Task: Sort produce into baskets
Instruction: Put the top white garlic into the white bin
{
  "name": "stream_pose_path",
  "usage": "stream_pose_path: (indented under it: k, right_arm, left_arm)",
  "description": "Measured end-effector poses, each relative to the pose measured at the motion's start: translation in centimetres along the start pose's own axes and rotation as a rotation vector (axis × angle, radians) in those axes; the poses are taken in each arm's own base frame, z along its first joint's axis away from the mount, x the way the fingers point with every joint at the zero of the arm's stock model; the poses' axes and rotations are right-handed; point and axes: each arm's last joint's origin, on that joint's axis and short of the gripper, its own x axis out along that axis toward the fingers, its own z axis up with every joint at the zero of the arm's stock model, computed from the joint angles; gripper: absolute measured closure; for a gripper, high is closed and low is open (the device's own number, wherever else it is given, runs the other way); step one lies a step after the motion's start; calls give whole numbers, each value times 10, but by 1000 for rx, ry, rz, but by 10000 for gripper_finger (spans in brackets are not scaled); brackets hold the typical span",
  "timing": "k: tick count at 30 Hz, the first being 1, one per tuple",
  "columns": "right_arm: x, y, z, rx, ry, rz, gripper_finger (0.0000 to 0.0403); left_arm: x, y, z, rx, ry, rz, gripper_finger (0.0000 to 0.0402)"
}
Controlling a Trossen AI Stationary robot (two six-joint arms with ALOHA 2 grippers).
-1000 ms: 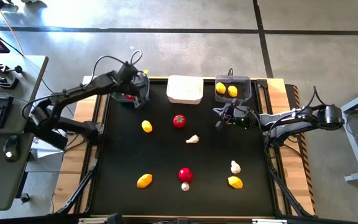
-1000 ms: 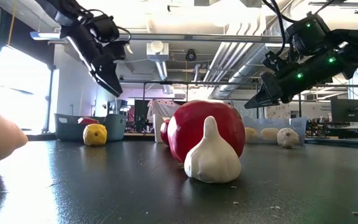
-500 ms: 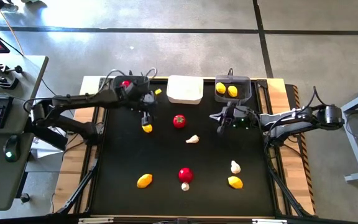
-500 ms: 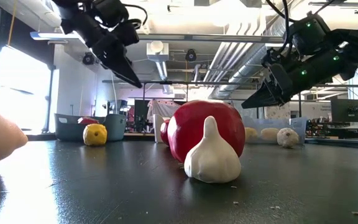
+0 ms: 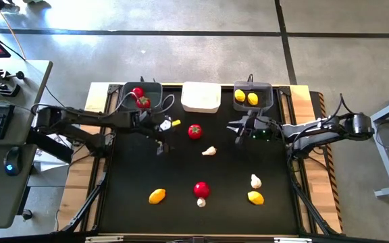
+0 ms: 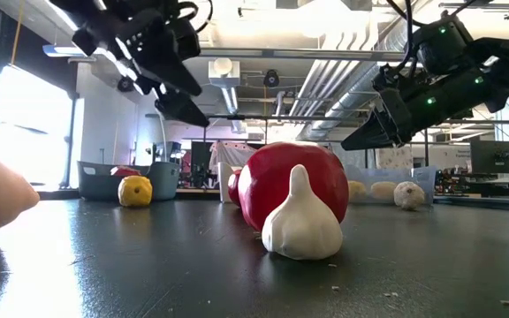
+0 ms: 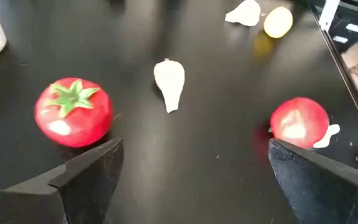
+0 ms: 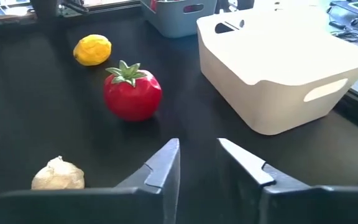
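Note:
My left gripper (image 7: pixel 197 186) hangs open over the table's left middle (image 5: pixel 161 144), clear of everything. Ahead of it lie a red tomato (image 7: pixel 73 112), a white garlic (image 7: pixel 169 82) and a second tomato (image 7: pixel 298 122). In the high view the arm hides the lemon (image 6: pixel 135 190) beneath it. My right gripper (image 8: pixel 197 154) stands slightly open above the table near the right dark basket (image 5: pixel 263 87), which holds two lemons (image 5: pixel 246 97). The left dark basket (image 5: pixel 155 87) holds two tomatoes (image 5: pixel 140 98). The white basket (image 5: pixel 201 97) sits between them.
Near the front edge lie a lemon (image 5: pixel 157 196), a tomato (image 5: pixel 201 189) with a garlic (image 5: pixel 201 202) touching it, another garlic (image 5: pixel 255 181) and a lemon (image 5: pixel 255 198). Wooden rails border the black mat (image 5: pixel 134 169). A desk with a keyboard stands to the left.
My left gripper has swung from above the left dark basket toward the table's near edge and slightly right, sinking a little and staying open. It now hangs over the lemon beside the far tomato. The basket's two tomatoes have come into sight.

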Motion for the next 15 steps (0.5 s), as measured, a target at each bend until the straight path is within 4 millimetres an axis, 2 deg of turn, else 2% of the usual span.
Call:
stream_pose_path:
  k: [9, 15]
  right_arm:
    - [0, 0, 0, 1, -1, -3, 289]
    - [0, 0, 0, 1, -1, -3, 289]
  left_arm:
    - [47, -28, 4, 101, -180, 50, 16]
    - [81, -29, -3, 177, -259, 147, 16]
